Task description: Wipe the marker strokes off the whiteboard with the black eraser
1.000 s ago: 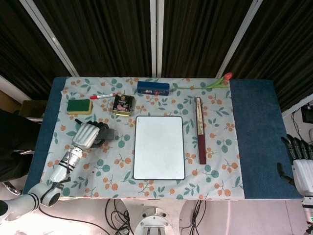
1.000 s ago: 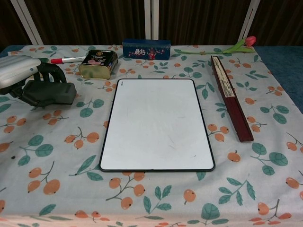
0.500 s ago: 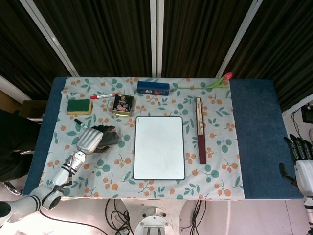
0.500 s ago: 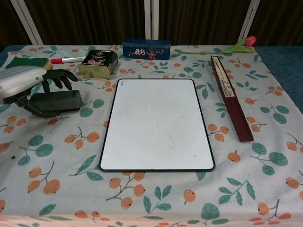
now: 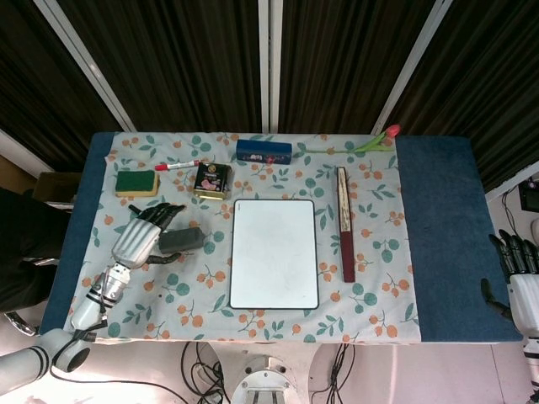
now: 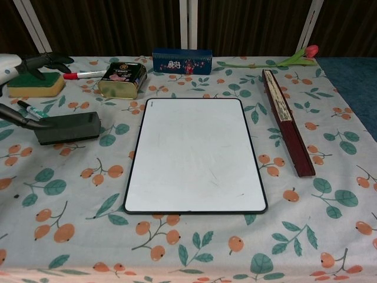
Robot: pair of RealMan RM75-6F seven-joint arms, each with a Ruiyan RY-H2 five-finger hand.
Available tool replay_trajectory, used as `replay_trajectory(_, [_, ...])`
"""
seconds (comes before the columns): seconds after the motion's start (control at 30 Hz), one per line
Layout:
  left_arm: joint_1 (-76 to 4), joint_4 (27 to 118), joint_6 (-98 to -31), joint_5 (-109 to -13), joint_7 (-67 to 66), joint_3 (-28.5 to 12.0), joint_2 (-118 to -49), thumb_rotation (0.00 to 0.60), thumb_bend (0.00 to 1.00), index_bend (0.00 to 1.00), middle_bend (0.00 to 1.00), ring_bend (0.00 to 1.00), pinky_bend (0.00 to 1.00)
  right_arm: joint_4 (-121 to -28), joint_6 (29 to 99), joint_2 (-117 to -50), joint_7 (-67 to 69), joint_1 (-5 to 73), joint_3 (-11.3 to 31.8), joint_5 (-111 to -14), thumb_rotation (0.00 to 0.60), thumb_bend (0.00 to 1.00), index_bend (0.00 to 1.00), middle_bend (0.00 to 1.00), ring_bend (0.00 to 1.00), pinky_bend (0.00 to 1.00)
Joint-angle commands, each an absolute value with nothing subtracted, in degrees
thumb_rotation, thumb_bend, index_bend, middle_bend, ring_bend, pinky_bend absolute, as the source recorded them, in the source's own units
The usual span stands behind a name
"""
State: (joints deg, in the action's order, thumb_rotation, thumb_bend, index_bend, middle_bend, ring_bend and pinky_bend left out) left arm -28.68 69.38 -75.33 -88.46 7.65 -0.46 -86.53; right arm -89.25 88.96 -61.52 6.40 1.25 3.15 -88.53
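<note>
Centrally, glossy rounded-rectangle whiteboard (image 6: pixel 195 154)

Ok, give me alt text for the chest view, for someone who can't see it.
A whiteboard lies flat mid-table on a floral cloth, with the black eraser to its left and the left hand open above a green sponge. A tin, marker, blue box, folded fan and tulip lie around.

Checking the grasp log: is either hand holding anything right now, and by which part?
Nothing is held. The black eraser lies free beside the left hand, whose fingers are spread; the right hand is empty too.
</note>
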Motion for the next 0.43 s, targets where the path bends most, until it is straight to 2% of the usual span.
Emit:
replay_trajectory(0.03, [-22.65,81.61,-80.65,-85.90,1.27,0.13,-76.94,0.384,0.09,0.09,0.15,0.10,0.21,-87.97,89.98,-62.27,7.48,1.10,3.31,-89.15,0.600,0.37,0.00,0.00,0.00,0.00])
replay_trajectory(0.13, [-19.10,86.06,-82.96,-84.76,-2.59,1.66,-71.39,0.304,0.09,0.11,0.14,0.09,0.20,-86.63,90.47,-62.85,7.59,1.05,3.23,-89.68,0.600,0.36,0.00,0.00,0.00,0.00])
replay_trajectory(0.2, [-16.69,90.11,-84.41,-83.74,-3.43,2.55,-67.61,0.284,0.09,0.13,0.13,0.09,0.20,-86.26,90.19,-63.04,7.65,1.12,3.10,-89.69,0.600,0.35,0.00,0.00,0.00,0.00])
replay_trajectory(0.43, [-11.02,92.80,-90.54,-85.79,-7.66,4.31,-63.10,0.269,0.09,0.13,0.12,0.08,0.20,-86.50,88.81,-63.93,5.31,2.11,2.93,-90.19,0.600,0.35,0.00,0.00,0.00,0.00])
